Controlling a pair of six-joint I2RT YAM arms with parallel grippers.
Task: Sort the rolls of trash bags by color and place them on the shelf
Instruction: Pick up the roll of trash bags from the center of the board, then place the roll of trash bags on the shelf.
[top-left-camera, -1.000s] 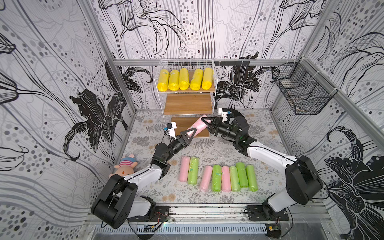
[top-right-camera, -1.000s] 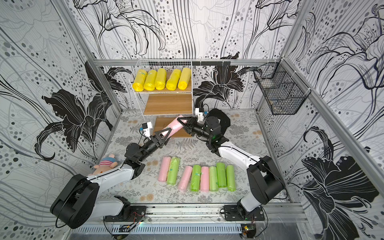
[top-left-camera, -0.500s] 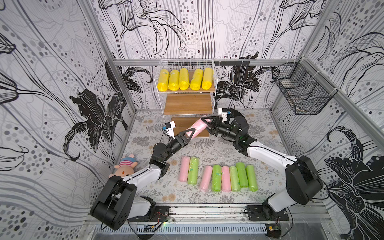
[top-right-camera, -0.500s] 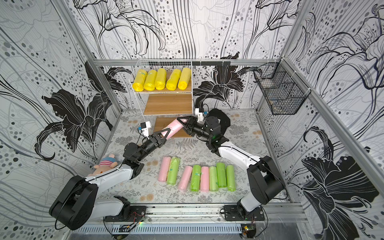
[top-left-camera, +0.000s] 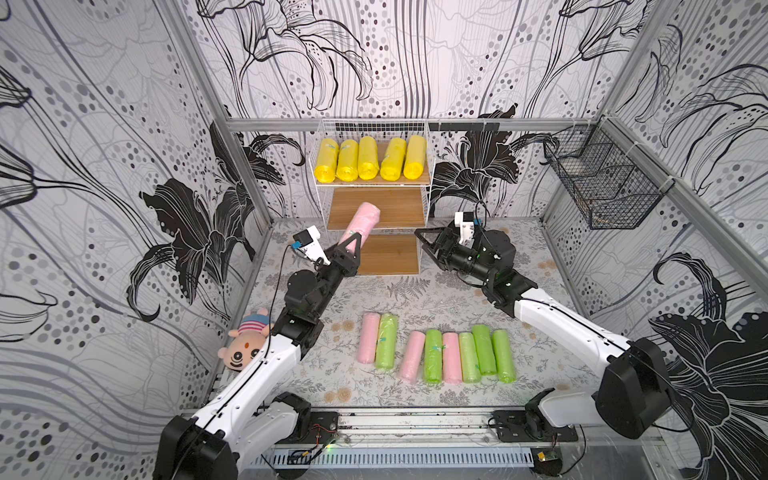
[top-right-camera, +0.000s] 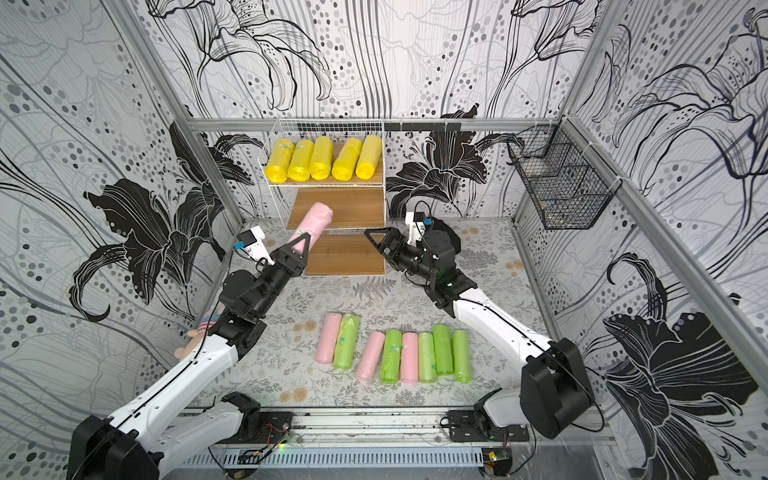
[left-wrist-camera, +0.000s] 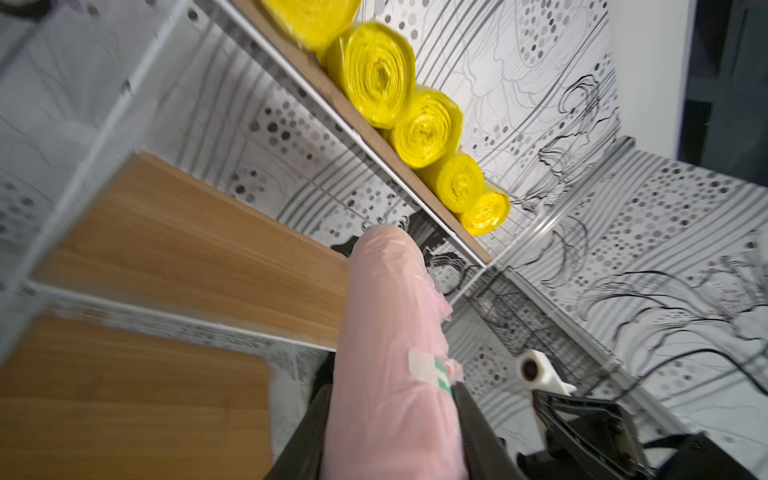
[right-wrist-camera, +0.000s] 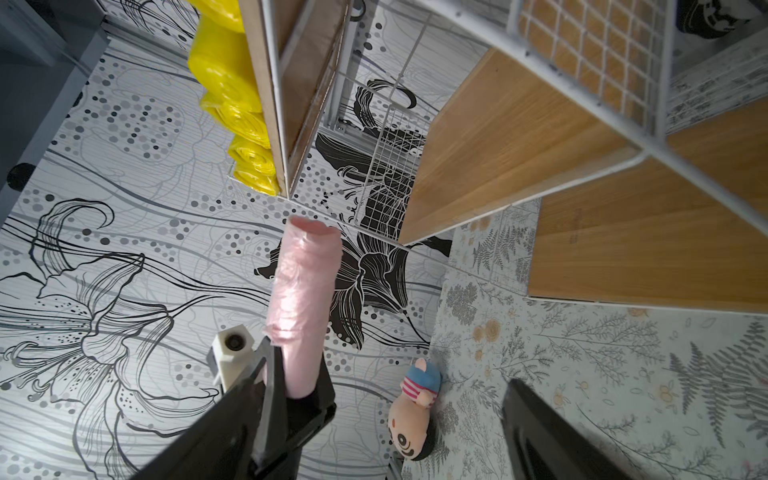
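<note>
In a top view the left gripper pinches the low end of a pale pink plastic roll before the white wire shelf; the right gripper beside the shelf gapes empty. In the left wrist view the roll's glossy film looks soft and slippery, so I judge it safer held mid-length.

plush toy mostly behind left arm, shelf frame blurred

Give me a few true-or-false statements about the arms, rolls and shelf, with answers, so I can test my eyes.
The left gripper grips a pink roll. True.
The right gripper holds a green roll. False: it is open and empty.
Five yellow rolls lie on the shelf's top board. True.
Pink rolls already lie on the middle board. False: no roll lies on it.
</note>
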